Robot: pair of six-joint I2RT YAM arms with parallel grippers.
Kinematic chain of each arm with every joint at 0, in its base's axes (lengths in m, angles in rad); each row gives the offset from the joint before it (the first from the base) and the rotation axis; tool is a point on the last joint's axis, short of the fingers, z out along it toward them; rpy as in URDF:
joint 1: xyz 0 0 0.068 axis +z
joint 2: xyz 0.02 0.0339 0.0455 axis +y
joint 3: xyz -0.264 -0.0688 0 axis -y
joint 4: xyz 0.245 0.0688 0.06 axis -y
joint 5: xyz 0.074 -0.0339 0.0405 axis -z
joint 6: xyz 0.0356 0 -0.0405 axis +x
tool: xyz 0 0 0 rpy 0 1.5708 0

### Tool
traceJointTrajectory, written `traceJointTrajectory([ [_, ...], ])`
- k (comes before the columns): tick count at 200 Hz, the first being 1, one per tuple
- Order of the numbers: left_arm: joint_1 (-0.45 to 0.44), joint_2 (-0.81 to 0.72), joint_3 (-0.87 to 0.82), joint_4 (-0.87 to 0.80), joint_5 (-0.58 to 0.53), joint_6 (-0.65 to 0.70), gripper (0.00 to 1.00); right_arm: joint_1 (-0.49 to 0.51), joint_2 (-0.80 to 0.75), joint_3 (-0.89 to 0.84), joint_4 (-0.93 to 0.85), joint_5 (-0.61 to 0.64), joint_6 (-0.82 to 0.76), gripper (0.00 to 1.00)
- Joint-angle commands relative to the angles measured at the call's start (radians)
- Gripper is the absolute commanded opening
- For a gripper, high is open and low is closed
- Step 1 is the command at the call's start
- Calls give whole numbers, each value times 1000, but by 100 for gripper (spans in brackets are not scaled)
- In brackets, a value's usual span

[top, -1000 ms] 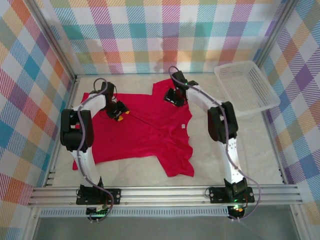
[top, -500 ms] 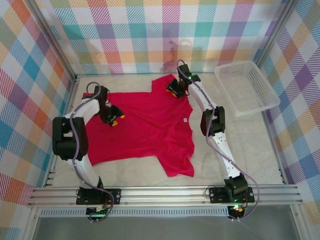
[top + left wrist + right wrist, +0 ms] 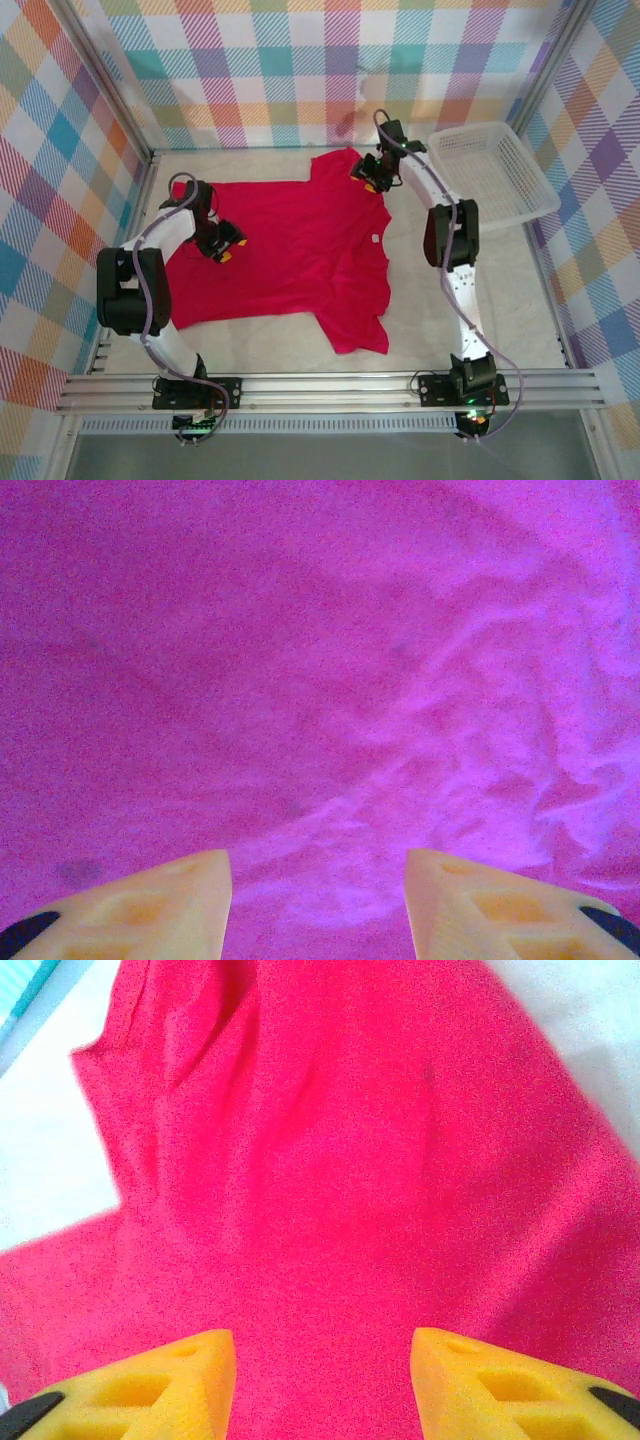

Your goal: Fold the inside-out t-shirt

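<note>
The inside-out t-shirt (image 3: 290,250) runs left-right under both claws, each open and empty: left claw (image 3: 224,245) near its left end, right claw (image 3: 370,177) over the far sleeve.

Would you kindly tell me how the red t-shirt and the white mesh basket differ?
The t-shirt is red soft cloth; the basket is white open mesh. The t-shirt lies spread out mid-table; the basket stands at the far right corner. The t-shirt is wider than the basket. Both rest on the table.
</note>
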Motion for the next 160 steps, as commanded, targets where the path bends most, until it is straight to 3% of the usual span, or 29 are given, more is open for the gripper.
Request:
traceJointTrajectory([
  [1,4,-50,-29,12,-21,-11,51,75,-177,-190,56,2,-48,50],
  [34,5,-53,-60,30,-21,-20,52,147,-267,-442,139,42,-17,50],
  [64,4,-47,-60,42,-12,-27,52,152,-215,-489,168,62,18,50],
  [117,6,-27,-50,53,-16,-36,52,129,-57,-366,18,202,20,49],
  [160,4,-26,-23,30,7,-36,53,90,180,-17,-222,378,19,50],
])
